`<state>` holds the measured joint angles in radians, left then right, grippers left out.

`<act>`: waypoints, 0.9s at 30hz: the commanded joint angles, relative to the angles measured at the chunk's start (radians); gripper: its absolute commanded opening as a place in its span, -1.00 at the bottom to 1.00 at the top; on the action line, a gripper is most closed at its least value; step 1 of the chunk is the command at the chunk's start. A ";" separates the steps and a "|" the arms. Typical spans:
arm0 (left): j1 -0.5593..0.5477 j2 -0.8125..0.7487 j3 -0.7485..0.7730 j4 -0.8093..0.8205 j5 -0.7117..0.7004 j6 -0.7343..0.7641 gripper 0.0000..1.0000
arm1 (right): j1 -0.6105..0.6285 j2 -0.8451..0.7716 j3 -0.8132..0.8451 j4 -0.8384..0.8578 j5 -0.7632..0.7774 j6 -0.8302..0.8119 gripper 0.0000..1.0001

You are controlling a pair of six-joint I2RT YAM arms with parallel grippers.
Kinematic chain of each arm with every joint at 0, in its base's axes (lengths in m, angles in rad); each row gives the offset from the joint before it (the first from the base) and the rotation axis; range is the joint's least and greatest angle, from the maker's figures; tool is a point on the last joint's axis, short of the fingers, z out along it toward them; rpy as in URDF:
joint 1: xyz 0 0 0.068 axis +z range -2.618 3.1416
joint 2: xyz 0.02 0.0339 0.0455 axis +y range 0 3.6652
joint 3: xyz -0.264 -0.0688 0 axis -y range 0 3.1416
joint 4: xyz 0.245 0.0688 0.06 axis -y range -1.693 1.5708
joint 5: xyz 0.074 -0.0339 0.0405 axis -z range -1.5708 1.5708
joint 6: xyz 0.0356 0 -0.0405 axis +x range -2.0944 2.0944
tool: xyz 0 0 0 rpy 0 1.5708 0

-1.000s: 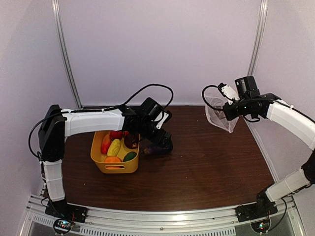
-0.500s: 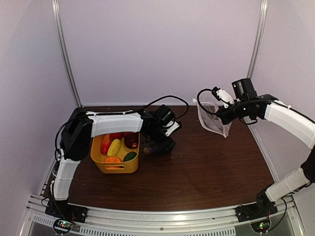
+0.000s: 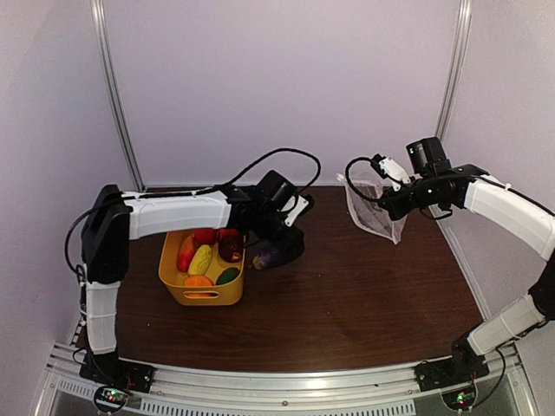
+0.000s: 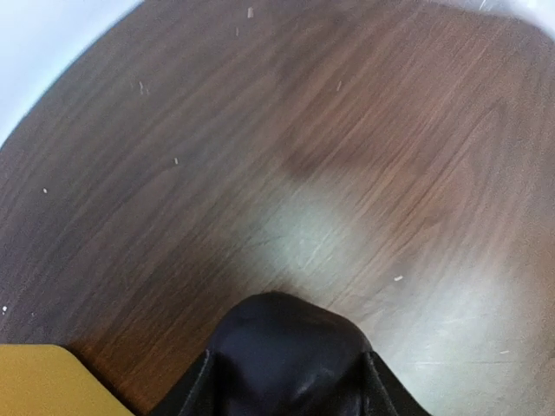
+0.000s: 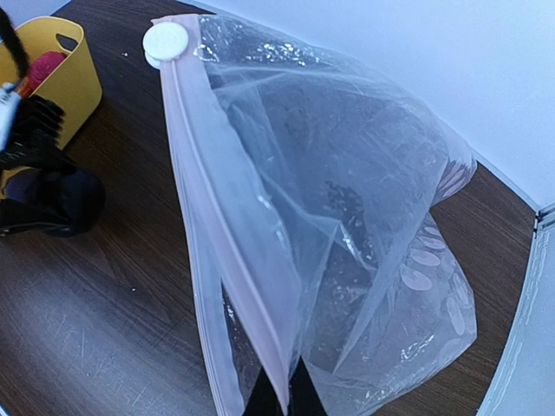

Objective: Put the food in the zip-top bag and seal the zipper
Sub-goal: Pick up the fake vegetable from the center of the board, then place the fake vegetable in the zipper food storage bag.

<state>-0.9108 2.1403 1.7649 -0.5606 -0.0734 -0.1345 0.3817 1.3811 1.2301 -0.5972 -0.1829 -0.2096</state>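
My left gripper (image 3: 276,250) is shut on a dark purple toy eggplant (image 3: 267,256), just right of the yellow basket (image 3: 173,289). In the left wrist view the eggplant (image 4: 290,351) fills the space between the jaws of the left gripper (image 4: 290,381), above the table. My right gripper (image 3: 390,202) is shut on the mouth edge of the clear dotted zip-top bag (image 3: 371,208) and holds it hanging at the back right. In the right wrist view the right gripper (image 5: 282,397) pinches the bag (image 5: 347,199) at its zipper strip (image 5: 212,217), which has a white slider (image 5: 166,41) at its far end.
The basket holds more toy food: red (image 3: 186,254), yellow (image 3: 201,258), orange (image 3: 199,281), green (image 3: 228,276) and dark red (image 3: 231,248) pieces. The basket also shows in the right wrist view (image 5: 65,74). Pale walls with metal rails close in the back and sides of the brown table.
My right arm has carried the bag a little to the left. My left arm has shifted its elbow and the gripper has closed on the eggplant beside the basket.
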 commanded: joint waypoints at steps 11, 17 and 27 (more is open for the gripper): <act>-0.096 -0.373 -0.567 1.570 0.091 -0.344 -0.23 | 0.006 0.130 0.239 -0.170 -0.203 0.117 -1.00; -0.107 -0.226 -0.530 1.882 0.056 -0.365 -0.29 | 0.006 0.120 0.253 -0.162 -0.362 0.180 -1.00; -0.122 -0.077 -0.393 1.987 -0.022 -0.357 -0.33 | -0.001 0.105 0.247 -0.137 -0.512 0.254 -1.00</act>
<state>-1.0233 2.0289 1.3087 1.2419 -0.0429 -0.4862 0.3820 1.5074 1.4624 -0.7433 -0.5995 -0.0063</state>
